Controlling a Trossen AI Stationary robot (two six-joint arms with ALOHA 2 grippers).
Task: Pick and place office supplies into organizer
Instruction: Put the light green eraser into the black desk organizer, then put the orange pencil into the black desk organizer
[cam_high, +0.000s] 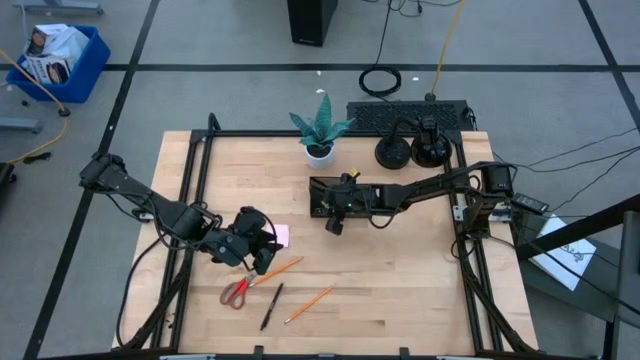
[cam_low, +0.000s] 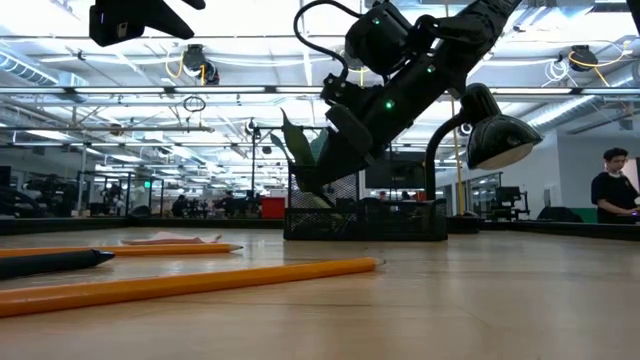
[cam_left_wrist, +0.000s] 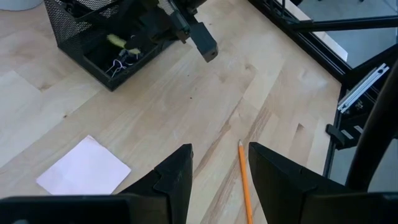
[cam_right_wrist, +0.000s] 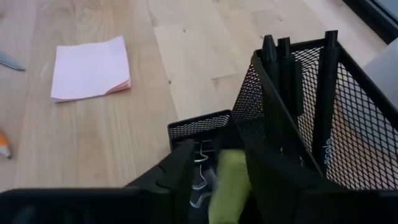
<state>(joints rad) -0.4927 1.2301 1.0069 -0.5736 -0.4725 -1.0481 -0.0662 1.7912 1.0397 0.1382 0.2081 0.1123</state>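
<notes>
The black wire-mesh organizer (cam_right_wrist: 298, 124) holds pens, clips and the yellow-green highlighter (cam_right_wrist: 229, 186) between the right tool's (cam_right_wrist: 214, 163) part-open fingers; the left tool (cam_left_wrist: 219, 163), open and empty, hovers near the pink sticky-note pad (cam_high: 280, 235), red-handled scissors (cam_high: 236, 291) and orange pencils (cam_high: 310, 304) left on the worktop (cam_high: 400, 280).

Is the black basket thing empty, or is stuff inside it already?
Not empty. The mesh organizer already holds upright black pens, a yellow-green highlighter and small binder clips.
</notes>
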